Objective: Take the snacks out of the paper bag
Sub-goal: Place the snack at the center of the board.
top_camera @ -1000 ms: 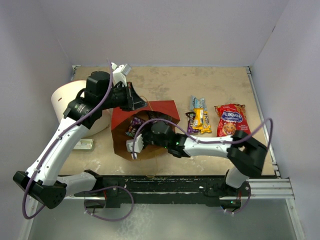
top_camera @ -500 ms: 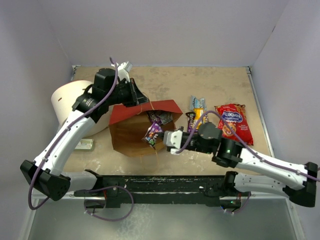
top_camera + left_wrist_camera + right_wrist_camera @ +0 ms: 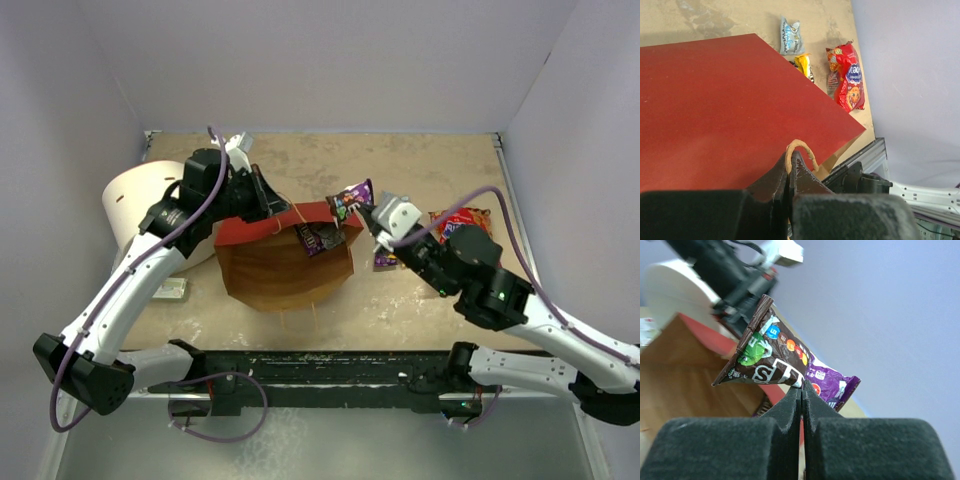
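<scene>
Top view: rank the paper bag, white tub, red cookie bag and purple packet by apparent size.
Largest: paper bag
Then: white tub, partly hidden
Unranked: purple packet and cookie bag; an arm covers the cookie bag.

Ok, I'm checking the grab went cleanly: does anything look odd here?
The right gripper seems to pinch just one packet, part brown and part purple. Nothing looks spilled or damaged.

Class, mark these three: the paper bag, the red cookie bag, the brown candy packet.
paper bag [image 3: 715, 100], left wrist view, red outer wall.
red cookie bag [image 3: 849, 80], left wrist view, printed front.
brown candy packet [image 3: 765, 352], right wrist view, printed face.
</scene>
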{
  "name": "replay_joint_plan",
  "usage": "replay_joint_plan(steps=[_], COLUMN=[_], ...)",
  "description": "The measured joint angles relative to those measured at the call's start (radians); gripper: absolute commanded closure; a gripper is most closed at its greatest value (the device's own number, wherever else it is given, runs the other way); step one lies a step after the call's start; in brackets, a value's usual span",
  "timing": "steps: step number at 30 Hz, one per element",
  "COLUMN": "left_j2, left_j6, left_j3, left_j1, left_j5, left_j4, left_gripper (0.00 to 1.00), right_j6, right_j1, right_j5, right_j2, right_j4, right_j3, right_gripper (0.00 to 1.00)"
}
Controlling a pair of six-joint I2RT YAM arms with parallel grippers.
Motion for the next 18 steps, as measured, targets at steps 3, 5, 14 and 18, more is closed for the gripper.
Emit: replay_joint_plan(steps=[3, 5, 14, 18], left_j2=[-0.011, -0.019, -0.04, -0.04], left_j6=[-0.002, -0.008, 0.002, 0.009], left_j3=[0.0, 0.0, 0.0, 0.0], left_j1=[0.0, 0.0, 0.0, 0.0], left_j5=[-0.019, -0.027, -0.039, -0.038], left_j4=[-0.002, -0.006, -0.049, -0.055], left_gripper=[1.0, 1.0, 1.0, 1.0], right_j6=[0.056, 0.117, 0.337, 0.452], right_j1=[-0.106, -0.211, -0.455, -0.539], right_j5=[0.015, 0.01, -0.036, -0.033], right_j2=[0.043, 0.086, 0.183, 0.253], right_j4=[0.001, -0.006, -0.101, -0.2], right_j3=[0.002, -0.005, -0.074, -0.055], right_gripper=[1.0, 1.0, 1.0, 1.0])
